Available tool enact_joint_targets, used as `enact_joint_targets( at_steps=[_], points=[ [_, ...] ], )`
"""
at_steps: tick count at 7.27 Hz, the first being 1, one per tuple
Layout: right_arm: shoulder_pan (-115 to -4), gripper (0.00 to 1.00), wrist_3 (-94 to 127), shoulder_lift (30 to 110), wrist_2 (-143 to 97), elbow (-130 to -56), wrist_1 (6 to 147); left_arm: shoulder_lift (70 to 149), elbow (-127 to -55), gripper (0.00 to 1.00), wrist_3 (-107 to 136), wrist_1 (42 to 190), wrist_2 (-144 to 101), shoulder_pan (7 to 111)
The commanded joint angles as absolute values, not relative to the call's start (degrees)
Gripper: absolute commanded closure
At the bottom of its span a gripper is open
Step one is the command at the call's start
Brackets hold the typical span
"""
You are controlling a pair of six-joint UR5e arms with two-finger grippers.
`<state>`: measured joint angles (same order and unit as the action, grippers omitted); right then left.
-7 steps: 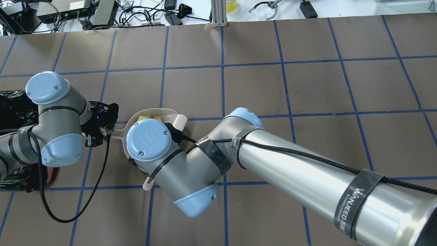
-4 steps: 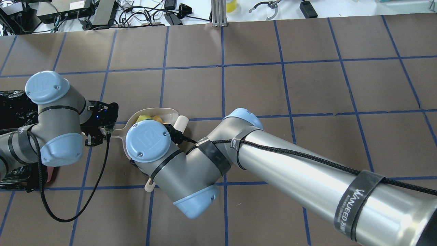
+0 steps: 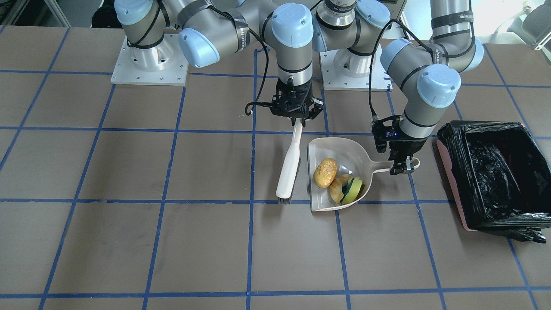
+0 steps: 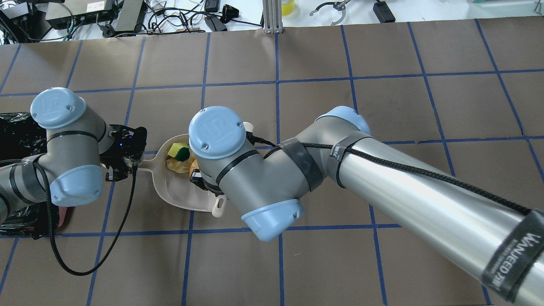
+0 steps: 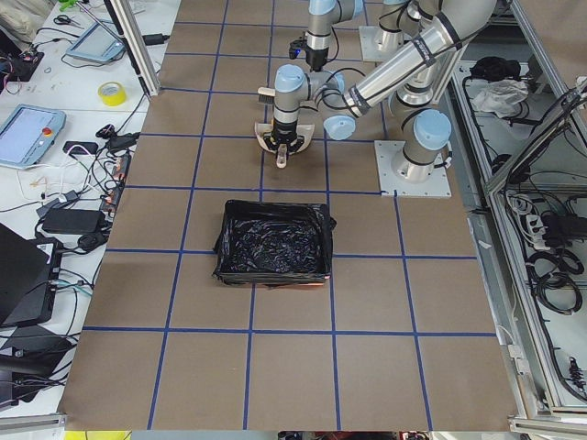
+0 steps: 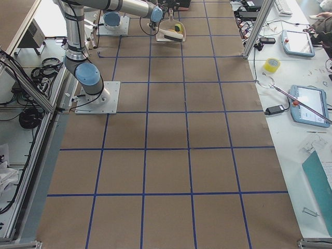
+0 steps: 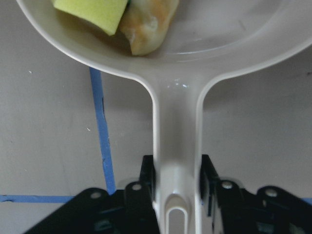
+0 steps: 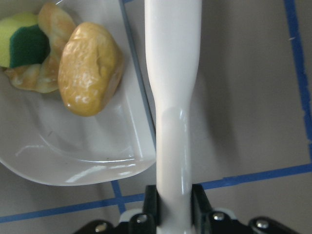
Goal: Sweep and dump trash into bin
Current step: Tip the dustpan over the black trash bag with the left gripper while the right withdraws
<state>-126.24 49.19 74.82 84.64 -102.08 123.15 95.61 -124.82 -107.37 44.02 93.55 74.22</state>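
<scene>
The pale dustpan (image 3: 344,151) rests on the table with the trash in it: a golden-brown potato-like lump (image 3: 325,172), an orange-tan pastry ring (image 3: 339,185) and a yellow sponge with a green side (image 3: 353,189). My left gripper (image 3: 400,165) is shut on the dustpan handle (image 7: 175,146). My right gripper (image 3: 297,118) is shut on the cream brush (image 3: 289,165), which lies along the pan's open edge, just outside it. The wrist view shows the brush handle (image 8: 173,97) beside the lump (image 8: 90,68). The black-lined pink bin (image 3: 473,163) stands beside my left gripper, apart from the pan.
The brown table is marked with a blue tape grid (image 3: 252,215). The two arm base plates (image 3: 150,60) sit at the robot's side. Cables and devices (image 4: 127,17) lie beyond the far table edge. In the overhead view my left arm partly hides the bin (image 4: 17,131).
My right arm has drawn the brush out of the dustpan, away from my left gripper, to just outside the pan's open edge. The trash now shows in the pan. My left arm has hardly moved.
</scene>
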Motion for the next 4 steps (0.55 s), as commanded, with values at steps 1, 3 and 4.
enact_joint_targets(
  at_steps=[1,3,4],
  points=[
    [-120.44,1.0,38.53,77.78,89.2,-102.48,116.99,95.36,-124.19,1.0,-105.22,44.03,85.93,72.26],
    [-108.61,1.0,26.96,78.05,89.47,-102.57,114.71,95.28,-120.17,1.0,-101.89,49.01,75.02,66.82],
    [-101.76,1.0,19.85,78.74,89.65,-102.57,112.7,95.53,-115.45,1.0,-100.65,54.79,68.01,63.06]
  ],
)
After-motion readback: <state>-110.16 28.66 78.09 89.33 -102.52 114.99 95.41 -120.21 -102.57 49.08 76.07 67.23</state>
